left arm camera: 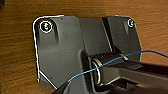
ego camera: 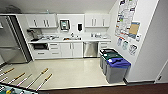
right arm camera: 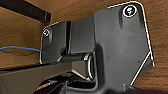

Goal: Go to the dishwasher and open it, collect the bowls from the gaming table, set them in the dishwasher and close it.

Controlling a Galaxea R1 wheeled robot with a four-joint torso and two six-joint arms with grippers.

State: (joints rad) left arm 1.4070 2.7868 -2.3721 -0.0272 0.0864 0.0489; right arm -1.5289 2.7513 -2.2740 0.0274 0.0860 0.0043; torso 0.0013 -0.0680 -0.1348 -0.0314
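Looking ahead: I face a kitchenette across a pale floor (ego camera: 72, 71), seen from my head camera.
Far left: a tall steel fridge (ego camera: 11, 40) stands against the wall.
Lower left: the rods (ego camera: 37, 78) of a football table (ego camera: 10, 90) reach into view, its green field at the picture's corner.
Left of centre: white base cabinets (ego camera: 66, 50) under a worktop (ego camera: 70, 40), with a dark oven-like unit (ego camera: 40, 46) set in at their left end.
Centre: a sink (ego camera: 72, 38) on the worktop, white wall cupboards (ego camera: 43, 21) above.
Right of centre: the dishwasher (ego camera: 90, 49) sits under the counter, steel front shut, well away from me.
Right: three bins (ego camera: 113, 65) in a row along the wall, the nearest with a blue lid; posters (ego camera: 126, 17) hang above them.
My fingers: I cannot tell whether either gripper's are spread or pressed together; both wrist cameras look down on a brown wood-grain surface (left arm camera: 17, 50), with a blue cable (left arm camera: 107, 62) crossing.
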